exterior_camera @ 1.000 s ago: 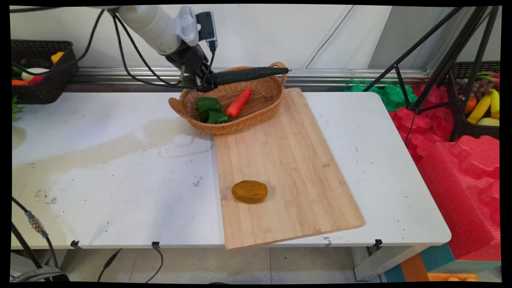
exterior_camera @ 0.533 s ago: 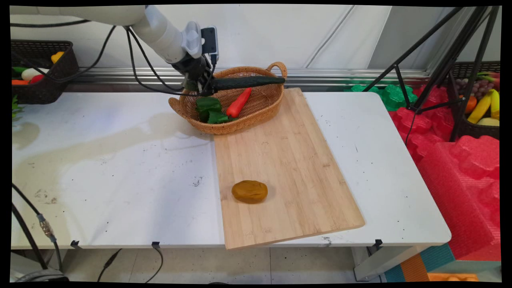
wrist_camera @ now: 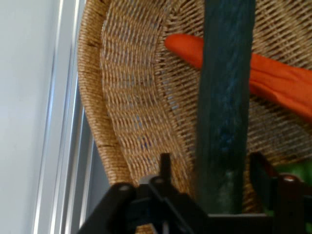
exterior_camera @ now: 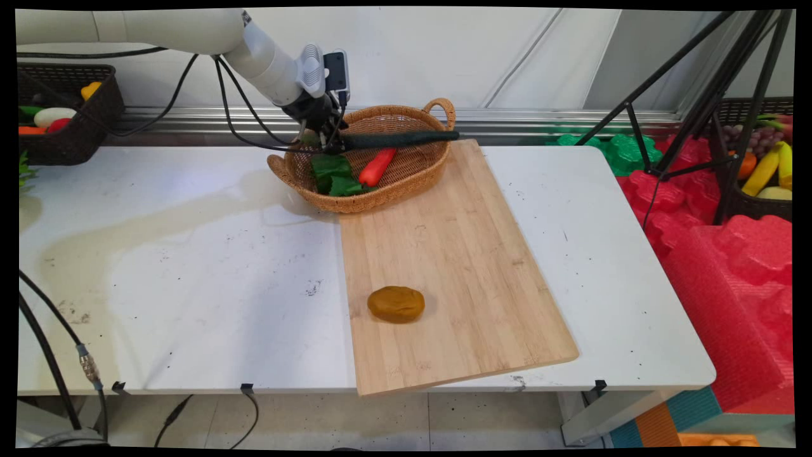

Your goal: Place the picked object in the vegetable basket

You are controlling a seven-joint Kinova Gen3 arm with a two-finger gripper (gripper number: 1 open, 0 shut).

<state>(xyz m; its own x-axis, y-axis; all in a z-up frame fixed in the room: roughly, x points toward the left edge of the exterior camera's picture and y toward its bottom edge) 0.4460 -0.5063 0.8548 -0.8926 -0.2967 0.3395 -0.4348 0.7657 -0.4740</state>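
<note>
Tool (exterior_camera: 331, 145) releases a dark cucumber (exterior_camera: 399, 139) — over the wicker basket (exterior_camera: 406, 181).

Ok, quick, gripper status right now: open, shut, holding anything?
Gripper: jaws opening around the dark green cucumber, being released at one end and level across the wicker basket, above the red pepper.

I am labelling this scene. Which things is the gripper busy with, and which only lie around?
In use: gripper, opening around the cucumber; basket under it.
Lying about: carrot, green leaves, brown lump, board, table.
</note>
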